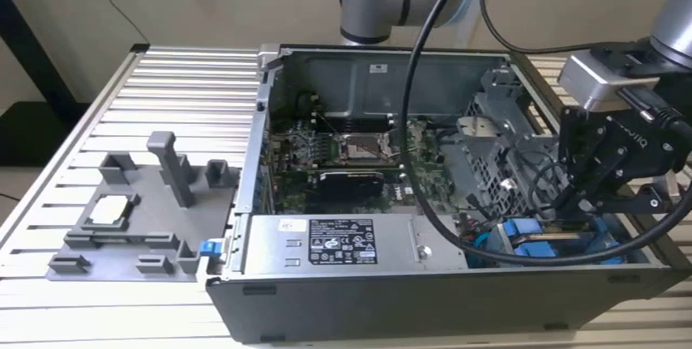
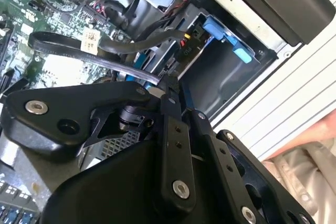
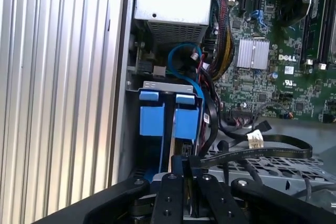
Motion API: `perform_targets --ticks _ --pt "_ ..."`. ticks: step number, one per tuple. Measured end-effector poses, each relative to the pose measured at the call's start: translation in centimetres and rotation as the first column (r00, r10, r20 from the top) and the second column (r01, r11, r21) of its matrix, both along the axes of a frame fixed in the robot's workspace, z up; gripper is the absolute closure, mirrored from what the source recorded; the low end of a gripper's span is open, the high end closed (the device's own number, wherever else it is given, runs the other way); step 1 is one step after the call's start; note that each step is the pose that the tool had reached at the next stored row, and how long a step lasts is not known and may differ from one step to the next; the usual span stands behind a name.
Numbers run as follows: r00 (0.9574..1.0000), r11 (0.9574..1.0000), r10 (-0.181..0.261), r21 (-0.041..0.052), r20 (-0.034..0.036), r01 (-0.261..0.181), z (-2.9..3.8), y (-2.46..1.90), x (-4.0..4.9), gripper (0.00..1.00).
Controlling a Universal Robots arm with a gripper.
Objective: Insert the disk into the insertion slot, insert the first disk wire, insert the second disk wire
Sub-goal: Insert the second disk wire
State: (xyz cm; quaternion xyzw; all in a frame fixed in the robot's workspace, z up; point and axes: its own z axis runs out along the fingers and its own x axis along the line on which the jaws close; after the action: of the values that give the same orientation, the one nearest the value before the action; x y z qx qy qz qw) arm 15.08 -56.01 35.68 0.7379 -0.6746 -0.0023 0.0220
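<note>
The computer case lies open, and my gripper reaches down into its corner on the exterior view's right. In both wrist views the fingertips are pressed together on a flat black disk wire with a white tag. The wire loops away over the drive cage. Just past the fingertips, two blue carriers stand side by side in the cage. The disk in its blue carrier sits in the insertion slot. Its drive body is mostly hidden.
A grey power-supply box lies along the case's front wall. The motherboard with its square processor socket fills the middle. Loose black, blue and red cables crowd the space by the cage. A grey fixture stands on the ribbed table.
</note>
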Motion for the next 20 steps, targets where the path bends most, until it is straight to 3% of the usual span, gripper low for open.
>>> perform_targets --ticks 4,6,15,18,20 --pt "0.9998 1.0000 0.000 -0.0001 -0.0200 0.000 -0.13 0.00 0.85 0.84" --pt "0.9997 1.0000 -0.003 0.0017 -0.0252 0.003 -0.24 0.00 0.95 0.84" --pt "0.9975 0.9977 -0.064 0.0194 -0.0286 0.065 -0.53 -0.01 0.96 0.84" --pt "0.9974 0.9969 -0.066 0.0401 -0.0300 0.067 -0.57 -0.02 0.98 0.84" --pt "0.9974 0.9967 -0.066 0.0461 -0.0304 0.067 -0.57 -0.02 0.99 0.84"
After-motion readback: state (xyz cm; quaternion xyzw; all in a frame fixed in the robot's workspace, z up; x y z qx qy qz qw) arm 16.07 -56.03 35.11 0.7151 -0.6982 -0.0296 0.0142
